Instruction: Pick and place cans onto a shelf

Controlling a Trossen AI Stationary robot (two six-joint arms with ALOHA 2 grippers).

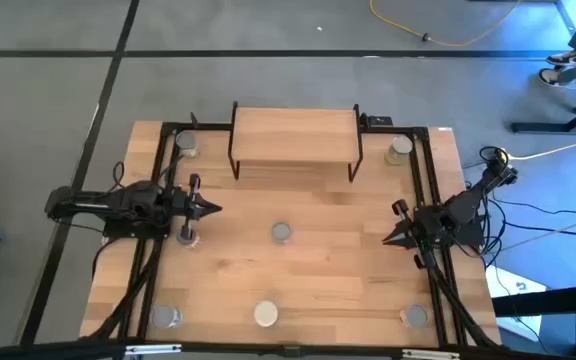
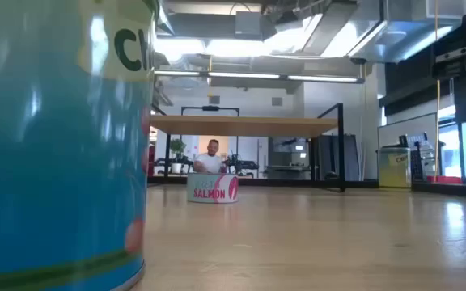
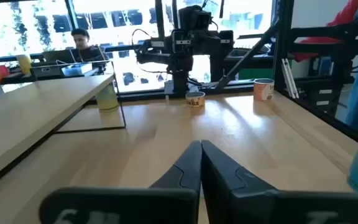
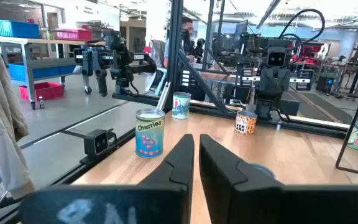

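Seven cans point(image 1: 282, 233) on the table point(image 1: 348, 270), one shelf point(image 1: 295, 134), two arms.

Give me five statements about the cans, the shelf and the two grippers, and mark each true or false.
1. The shelf has no cans on top. True.
2. The left gripper holds a can. False: its fingers are shut on nothing; the nearest can stands on the table beside it.
3. One can stands alone near the middle of the table. True.
4. The right gripper is above the shelf. False: it hangs near the table's right edge, well in front of the shelf.
5. All cans are lined up in one row. False: they are spread out, for example the can right of the shelf and the can at the front edge.
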